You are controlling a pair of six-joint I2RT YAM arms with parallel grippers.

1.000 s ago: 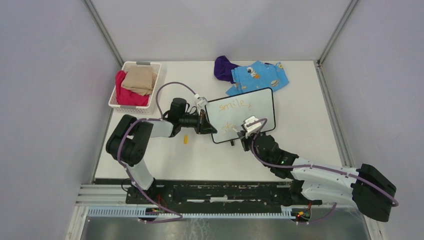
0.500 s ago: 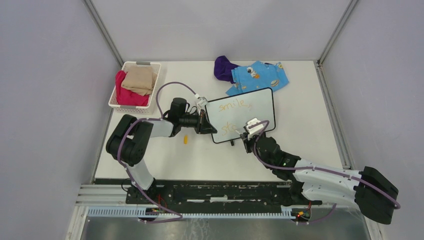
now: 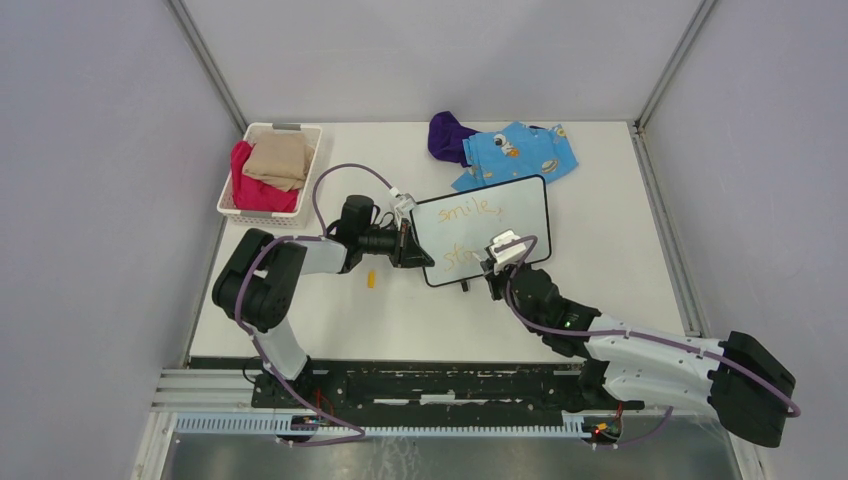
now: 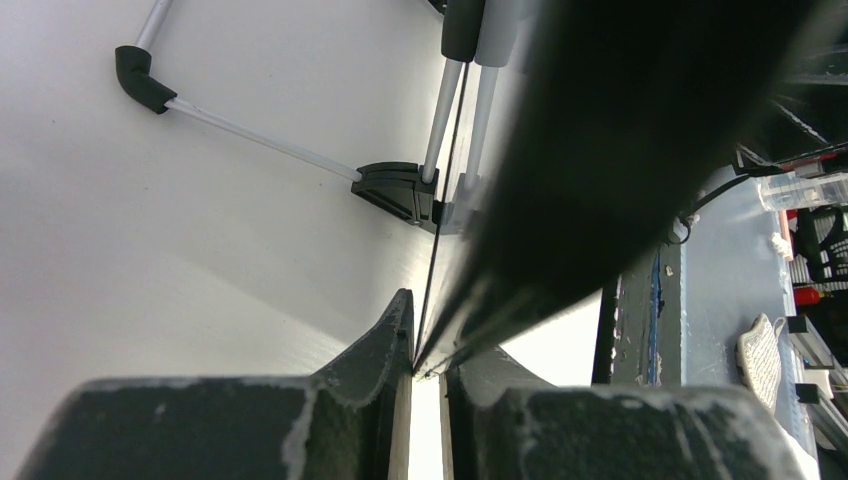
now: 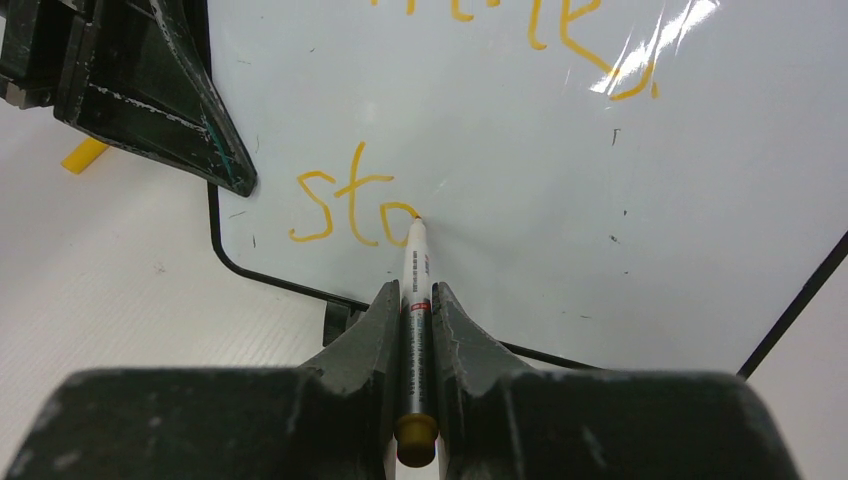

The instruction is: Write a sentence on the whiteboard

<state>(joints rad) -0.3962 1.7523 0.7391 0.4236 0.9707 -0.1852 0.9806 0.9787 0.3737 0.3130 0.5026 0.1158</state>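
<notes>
"So, where is the whiteboard (image 3: 510,215)?"

"Near the middle of the bench (image 3: 610,250), turned at a slant to its edges. Its far edge meets a blue patterned cloth (image 3: 520,150). The left tool (image 3: 408,248) is pinched nearly closed on the board's left edge, one finger on each face."

"And the right tool (image 5: 415,292)?"

"Clamped tight around a white marker (image 5: 415,255). The barrel runs along the gap between the fingers and the orange tip touches the board."

"What does the sentence (image 3: 468,211) read?"

"It's in thin orange strokes. The upper line says 'smile,'. The lower one has an 's', a 't' and a partly formed third letter, and the marker tip is on that letter."

"Anything else on the bench?"

"A white basket (image 3: 262,130) sits at the far left corner with red and beige cloth in it. A purple cloth (image 3: 448,135) touches the blue one. A small yellow piece (image 3: 371,279) lies near the left tool, apart from the board."
</notes>
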